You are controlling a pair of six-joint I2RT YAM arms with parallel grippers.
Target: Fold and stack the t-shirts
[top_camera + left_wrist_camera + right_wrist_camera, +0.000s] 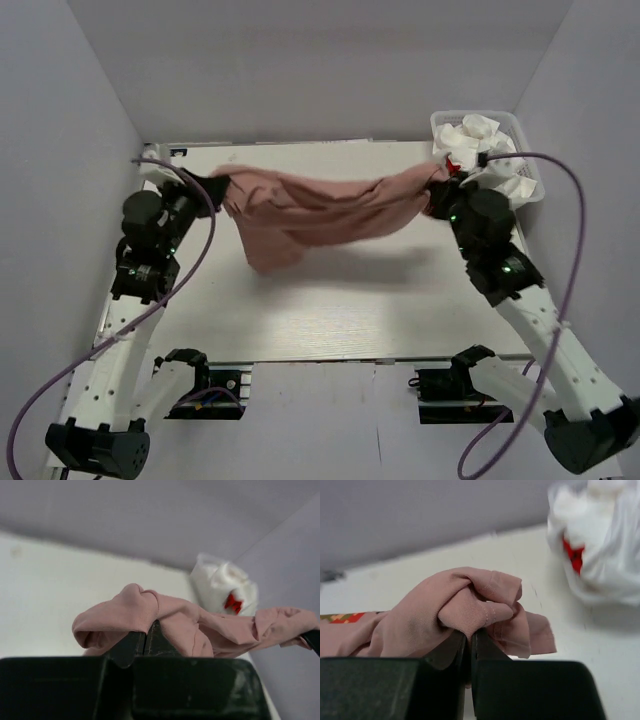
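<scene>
My left fingers are pressed fully together on a bunched edge of the pink t-shirt, and my right fingers are closed in the same way on its other end, with no gap visible between them. The shirt hangs stretched between my two arms over the far half of the table. It sags in the middle, and I cannot tell whether its lowest fold touches the table. Just beside my right fingers, in the far right corner, stands the basket with the white t-shirts heaped in it, one showing a red patch. This heap is very near my right wrist and the pink cloth there. The side walls stand close on both sides, and a purple cable loops beside my right arm.
</scene>
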